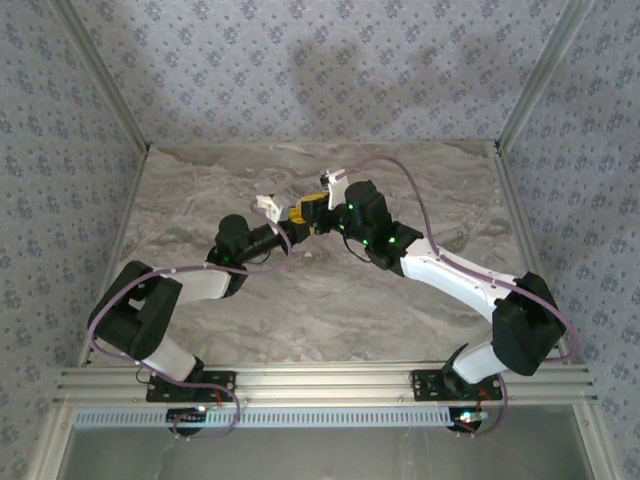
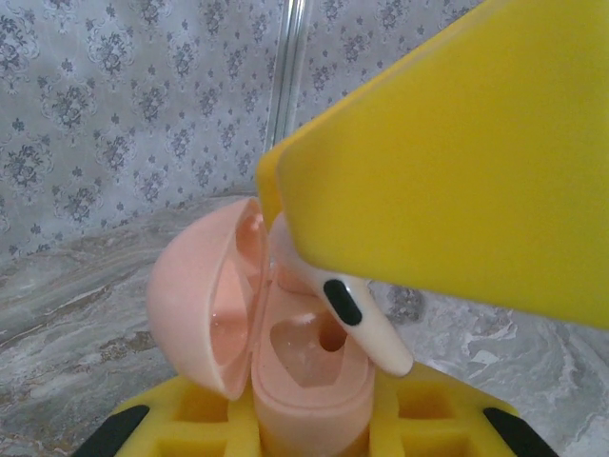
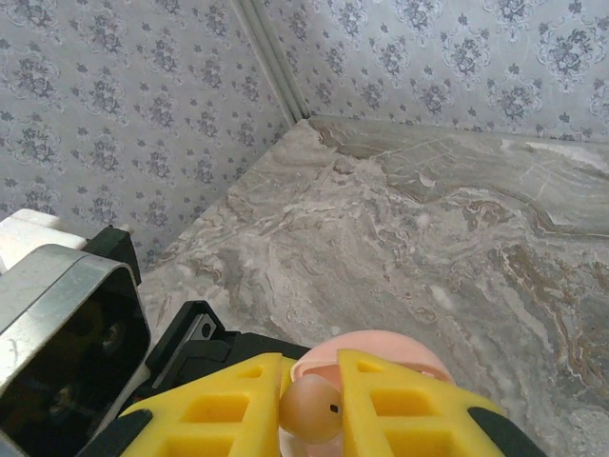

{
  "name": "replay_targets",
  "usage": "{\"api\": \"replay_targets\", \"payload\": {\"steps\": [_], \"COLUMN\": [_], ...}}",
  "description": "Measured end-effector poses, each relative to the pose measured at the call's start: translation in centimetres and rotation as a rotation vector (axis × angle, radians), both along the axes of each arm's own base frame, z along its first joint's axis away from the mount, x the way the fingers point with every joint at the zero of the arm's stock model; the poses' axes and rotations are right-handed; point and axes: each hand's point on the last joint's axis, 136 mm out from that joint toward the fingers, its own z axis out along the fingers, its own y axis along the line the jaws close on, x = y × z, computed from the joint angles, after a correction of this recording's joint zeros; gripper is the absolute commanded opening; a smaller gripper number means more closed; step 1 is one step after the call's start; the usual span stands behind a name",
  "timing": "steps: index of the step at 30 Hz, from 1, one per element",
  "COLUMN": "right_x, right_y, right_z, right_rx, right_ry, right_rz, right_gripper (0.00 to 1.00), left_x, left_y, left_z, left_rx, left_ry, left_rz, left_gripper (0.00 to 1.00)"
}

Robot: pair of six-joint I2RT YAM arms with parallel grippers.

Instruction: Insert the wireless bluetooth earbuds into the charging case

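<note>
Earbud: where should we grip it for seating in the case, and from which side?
Pinch the earbud by its round head, from the right, as the right fingers do. That leaves the stem free to drop into the open case.

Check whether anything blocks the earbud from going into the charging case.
Nothing visible does. The earbud in the right end effector sits beside the open socket of the charging case, its lid swung aside.
</note>
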Motion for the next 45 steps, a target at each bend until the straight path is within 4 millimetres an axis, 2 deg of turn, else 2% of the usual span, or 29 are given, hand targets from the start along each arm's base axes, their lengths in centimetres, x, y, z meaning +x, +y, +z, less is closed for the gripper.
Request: {"api": "replay_targets", "payload": {"steps": [19,33,45], "right_x": [0.4,1.0,1.0], "right_y": [-0.2,-1.0,-0.9], "right_z": [0.4,-0.4,-0.1], "right_rx": [-0.013,-0.020,-0.008], "right_ry": [-0.039,-0.035,-0.049], "right_rz": [-0.012,-0.037,-0.036], "right_gripper": [0.21,0.21,0.21], "left_x": [-0.2,-0.2,-0.2], "left_y": [-0.2,-0.1,0.0], "left_z": [-0.4,0.1,0.4], "left_rx": [0.006,-0.010,-0.016], "left_ry": [0.024,0.035,0.054], "left_rz": [-0.016,-0.017,-0.009], "left_gripper": [0.01,0.01,0.01]}}
